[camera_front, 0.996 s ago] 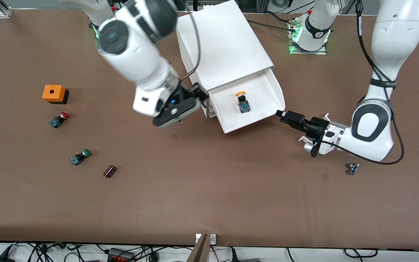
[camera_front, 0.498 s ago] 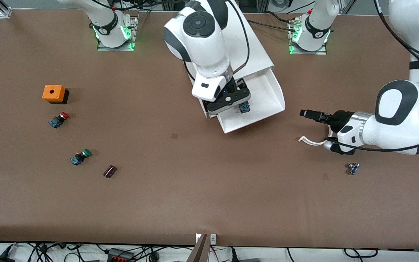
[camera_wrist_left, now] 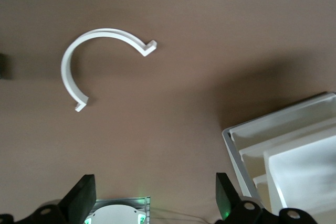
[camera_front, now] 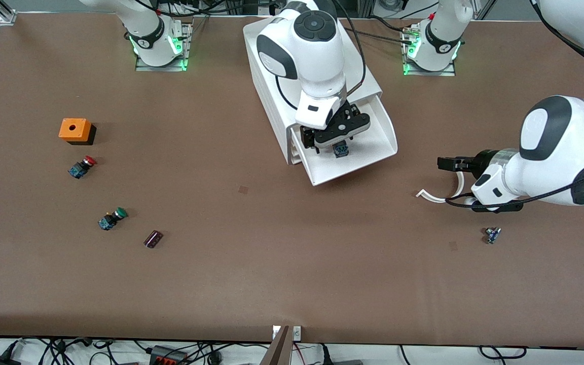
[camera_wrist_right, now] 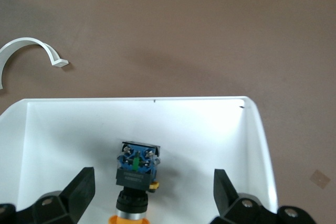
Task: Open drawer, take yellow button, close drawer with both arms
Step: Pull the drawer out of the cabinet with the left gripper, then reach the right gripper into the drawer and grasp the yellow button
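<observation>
The uppermost drawer (camera_front: 373, 137) stands pulled out of the white cabinet (camera_front: 363, 81). The orange-capped button (camera_front: 341, 150) lies in it, partly under my right gripper (camera_front: 333, 143). In the right wrist view the button (camera_wrist_right: 136, 169) lies on the drawer floor (camera_wrist_right: 210, 145), blue base toward the drawer's front wall. My right gripper (camera_wrist_right: 153, 188) is open just above it, one finger on each side, not touching. My left gripper (camera_front: 444, 163) is open and empty over the bare table, apart from the drawer, toward the left arm's end. It also shows in the left wrist view (camera_wrist_left: 155, 195).
A white curved plastic piece (camera_front: 436, 195) lies on the table by the left gripper, also in the left wrist view (camera_wrist_left: 105, 31). A small blue part (camera_front: 493, 234) lies nearer the camera. An orange box (camera_front: 75, 130), red-capped button (camera_front: 82, 166), green-capped button (camera_front: 112, 218) and dark block (camera_front: 153, 239) lie toward the right arm's end.
My right arm swung from beside the cabinet to over the open drawer and came down over the button. My left gripper drew back from the drawer's front corner toward its own end.
</observation>
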Robot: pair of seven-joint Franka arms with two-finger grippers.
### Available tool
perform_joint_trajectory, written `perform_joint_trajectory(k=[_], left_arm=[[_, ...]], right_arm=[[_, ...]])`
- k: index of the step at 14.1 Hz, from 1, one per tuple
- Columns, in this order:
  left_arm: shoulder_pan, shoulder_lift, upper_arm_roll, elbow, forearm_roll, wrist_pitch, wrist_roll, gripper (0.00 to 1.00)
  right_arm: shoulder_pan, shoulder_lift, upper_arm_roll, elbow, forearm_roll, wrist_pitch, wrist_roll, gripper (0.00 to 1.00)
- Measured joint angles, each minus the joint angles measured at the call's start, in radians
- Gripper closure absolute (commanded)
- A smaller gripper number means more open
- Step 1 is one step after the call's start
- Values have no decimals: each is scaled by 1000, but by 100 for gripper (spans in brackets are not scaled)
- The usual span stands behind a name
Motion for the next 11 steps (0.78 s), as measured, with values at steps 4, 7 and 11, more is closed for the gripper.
perform_joint_trajectory(k=[4,7,11], left_arm=[[0,0,1,0,48,0,-9,0],[0,0,1,0,64,0,-9,0],[0,0,1,0,65,0,-10,0]], right_arm=[[24,30,-3,0,-33,31,34,6],[31,44,-4,0,-43,45,36,20],[32,56,-5,0,-52,57,36,23]])
